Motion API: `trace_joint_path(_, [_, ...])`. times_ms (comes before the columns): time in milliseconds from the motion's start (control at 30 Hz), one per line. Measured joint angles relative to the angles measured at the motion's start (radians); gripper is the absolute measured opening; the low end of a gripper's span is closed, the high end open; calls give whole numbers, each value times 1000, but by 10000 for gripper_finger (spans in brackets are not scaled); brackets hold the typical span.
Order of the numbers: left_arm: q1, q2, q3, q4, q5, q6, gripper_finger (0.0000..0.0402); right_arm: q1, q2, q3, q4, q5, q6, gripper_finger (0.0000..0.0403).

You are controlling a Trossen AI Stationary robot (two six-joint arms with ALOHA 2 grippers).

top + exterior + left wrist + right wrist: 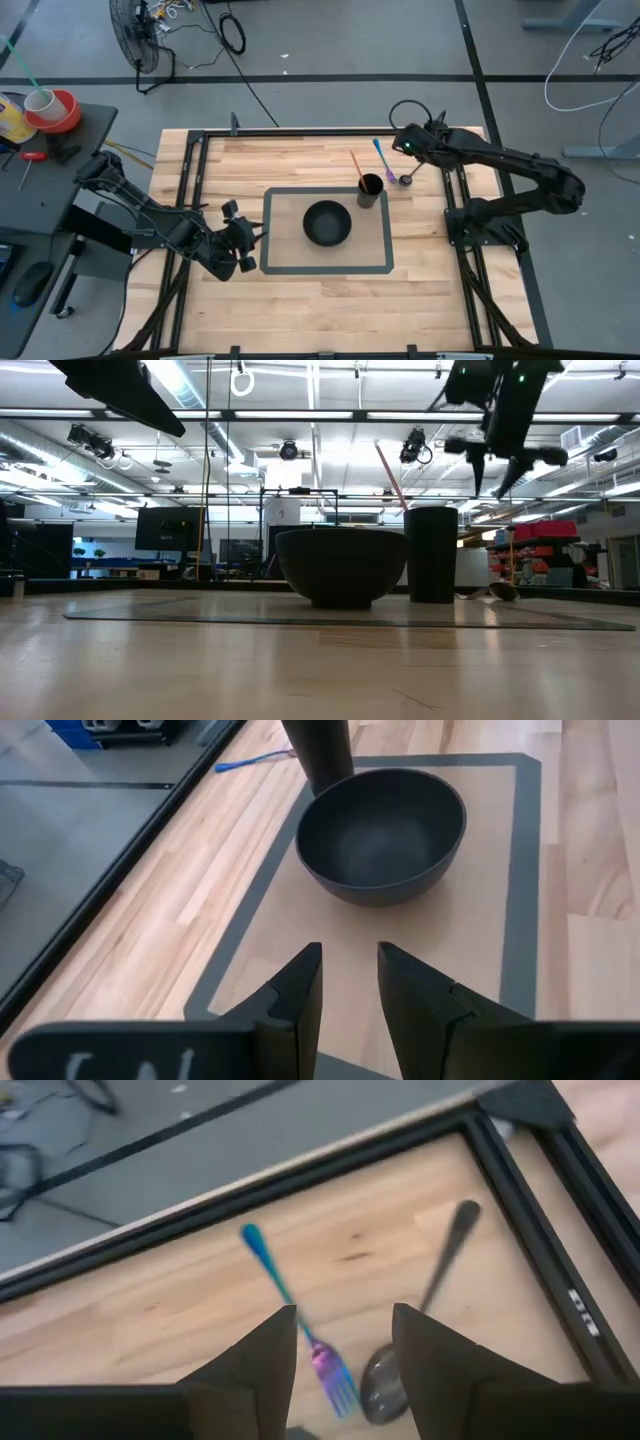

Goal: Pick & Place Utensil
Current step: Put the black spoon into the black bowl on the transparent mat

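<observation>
An iridescent blue-purple fork [290, 1312] and a dark spoon [425, 1315] lie flat on the wood by the table's far right corner, also fork [383, 158] and spoon [408, 176] in the high view. My right gripper [345, 1370] hangs open above them, clear of the table [505, 455], touching neither. A black cup [370, 190] stands on the grey-bordered mat with an orange utensil [356, 166] sticking out of it. A black bowl [328, 222] sits mid-mat. My left gripper [350, 980] waits open at the mat's left edge, facing the bowl [382, 835].
The black table frame rail [560, 1190] runs close beside the spoon at the far right corner. The cup [432, 555] and bowl [342, 565] stand side by side on the mat [275, 268]. Bare wood lies along the near side of the table [330, 310].
</observation>
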Motion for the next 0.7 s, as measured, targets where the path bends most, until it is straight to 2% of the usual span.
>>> trace_joint_path(100, [0, 0, 0, 0, 4, -3, 105, -65, 15, -62, 33, -21, 53, 167])
trace_joint_path(333, [0, 0, 0, -1, 31, -9, 105, -180, 17, -289, 363, -122, 99, 167])
trace_joint_path(533, [0, 0, 0, -1, 16, -2, 105, -208, 78, -426, 529, -136, 120, 167])
trace_joint_path(700, [0, 0, 0, -1, -5, 5, 105, -207, 180, -459, 611, -128, 137, 167])
